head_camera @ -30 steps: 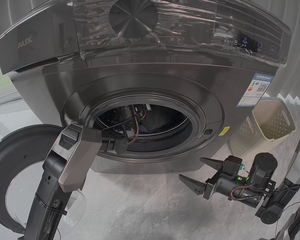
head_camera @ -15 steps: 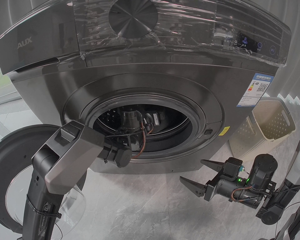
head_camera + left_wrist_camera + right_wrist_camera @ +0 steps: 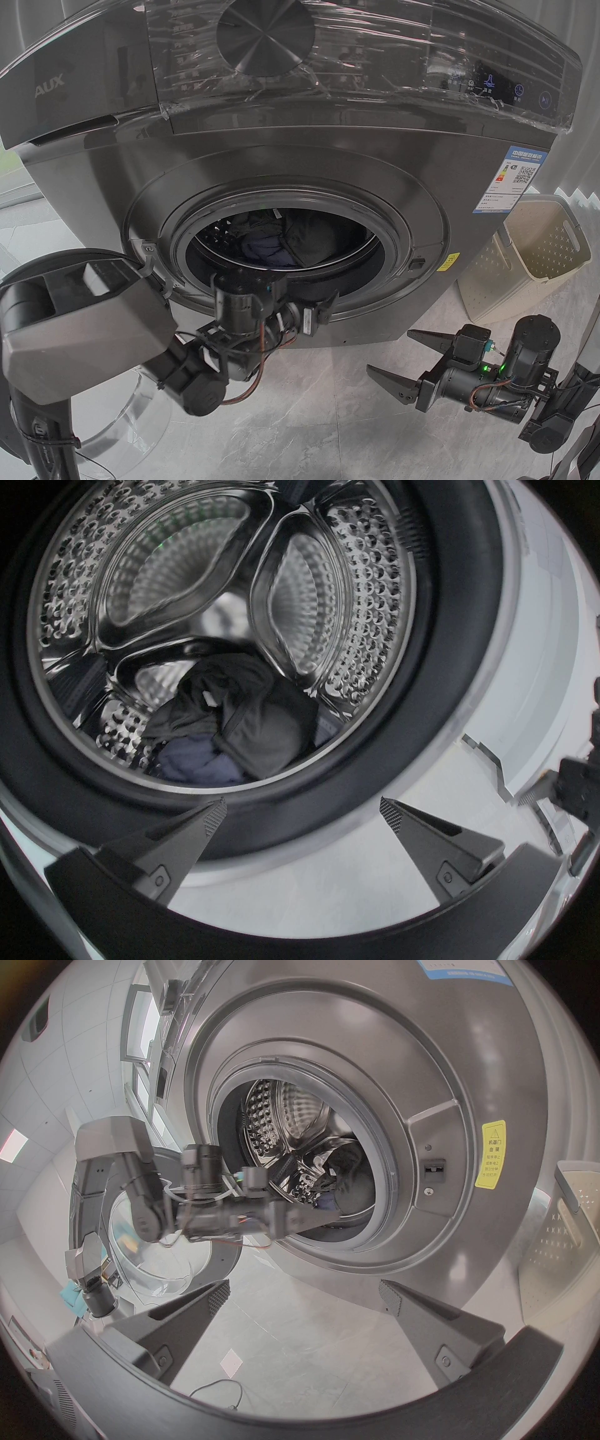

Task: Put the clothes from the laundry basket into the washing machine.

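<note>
The grey washing machine [image 3: 300,150] stands with its round opening uncovered. Dark clothes over a bluish piece [image 3: 284,240] lie in the steel drum [image 3: 187,574], also seen as a dark heap [image 3: 240,720] in the left wrist view. My left gripper [image 3: 300,804] is open and holds nothing, just outside the opening's lower rim. My right gripper [image 3: 389,351] hangs open and bare low over the floor, right of the machine's front. The cream laundry basket [image 3: 544,250] leans by the machine's right side.
The machine's door [image 3: 156,1260] is swung open to the left, behind my left arm. Grey tiled floor [image 3: 325,425] stretches in front of the machine. A cable lies on the floor [image 3: 215,1388].
My left arm has pulled back out of the drum to just outside the opening, leaving the clothes lying inside. The right gripper has sunk slightly.
</note>
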You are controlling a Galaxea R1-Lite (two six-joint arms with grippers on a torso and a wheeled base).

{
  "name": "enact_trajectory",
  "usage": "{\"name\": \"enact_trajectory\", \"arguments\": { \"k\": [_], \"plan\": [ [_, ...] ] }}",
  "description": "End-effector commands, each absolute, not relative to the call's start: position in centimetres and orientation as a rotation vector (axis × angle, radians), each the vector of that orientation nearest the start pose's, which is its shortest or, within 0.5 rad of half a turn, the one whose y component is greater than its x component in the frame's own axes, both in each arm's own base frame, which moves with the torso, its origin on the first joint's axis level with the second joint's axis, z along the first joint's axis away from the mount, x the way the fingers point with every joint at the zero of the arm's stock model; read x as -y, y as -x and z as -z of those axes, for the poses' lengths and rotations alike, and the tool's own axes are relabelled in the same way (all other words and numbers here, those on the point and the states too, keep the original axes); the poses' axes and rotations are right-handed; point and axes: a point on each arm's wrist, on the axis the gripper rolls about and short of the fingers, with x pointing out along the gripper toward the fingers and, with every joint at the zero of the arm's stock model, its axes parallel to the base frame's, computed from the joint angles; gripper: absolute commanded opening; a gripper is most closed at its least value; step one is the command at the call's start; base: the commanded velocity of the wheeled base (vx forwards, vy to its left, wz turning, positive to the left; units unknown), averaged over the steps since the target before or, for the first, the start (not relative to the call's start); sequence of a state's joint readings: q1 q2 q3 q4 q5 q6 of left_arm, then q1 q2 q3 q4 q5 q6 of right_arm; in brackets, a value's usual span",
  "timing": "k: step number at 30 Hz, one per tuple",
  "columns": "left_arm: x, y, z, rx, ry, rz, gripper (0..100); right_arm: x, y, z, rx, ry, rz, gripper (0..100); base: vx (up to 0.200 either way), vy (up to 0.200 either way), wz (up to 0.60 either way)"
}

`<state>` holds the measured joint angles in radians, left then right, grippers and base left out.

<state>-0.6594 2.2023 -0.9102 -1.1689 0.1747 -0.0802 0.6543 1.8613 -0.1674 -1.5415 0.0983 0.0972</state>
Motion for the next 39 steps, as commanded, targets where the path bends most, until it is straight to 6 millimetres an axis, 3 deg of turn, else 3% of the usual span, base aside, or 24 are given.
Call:
{"name": "enact_trajectory", "arguments": {
  "k": [1,6,9,13,17,23,31,39],
  "plan": [
    [20.8,-23.2,-10.8,-0.115,0.018,0.585,100,-13.3,-17.0,-10.2,-0.154,-0.058,-0.744,100,0.000,0.000,0.00],
    [19.0,-21.0,-10.8,-0.081,0.033,0.588,100,-11.6,-15.2,-10.8,-0.142,-0.061,-0.725,100,0.000,0.000,0.00],
    [17.5,-19.4,-10.8,-0.054,0.046,0.589,100,-10.4,-14.3,-12.2,-0.066,-0.081,-0.703,100,-0.067,0.000,0.00],
    [15.0,-16.8,-12.7,-0.005,0.066,0.586,100,-8.1,-14.0,-13.9,0.030,-0.091,-0.602,100,-0.200,0.000,0.00],
    [13.3,-15.0,-14.1,0.050,0.086,0.577,100,-6.8,-13.2,-14.2,0.009,-0.082,-0.553,100,-0.200,0.000,0.00],
    [11.1,-12.9,-14.3,0.065,0.096,0.565,100,-5.4,-11.5,-14.2,-0.042,-0.070,-0.499,100,-0.200,0.000,0.00],
    [9.0,-11.6,-15.1,0.095,0.116,0.480,100,-4.0,-10.0,-14.8,0.010,-0.060,-0.381,100,-0.200,0.000,0.00],
    [5.8,-8.4,-15.0,0.018,0.085,0.431,100,-1.8,-6.4,-14.9,0.058,-0.067,-0.278,100,-0.175,0.000,0.00]
  ]
}}
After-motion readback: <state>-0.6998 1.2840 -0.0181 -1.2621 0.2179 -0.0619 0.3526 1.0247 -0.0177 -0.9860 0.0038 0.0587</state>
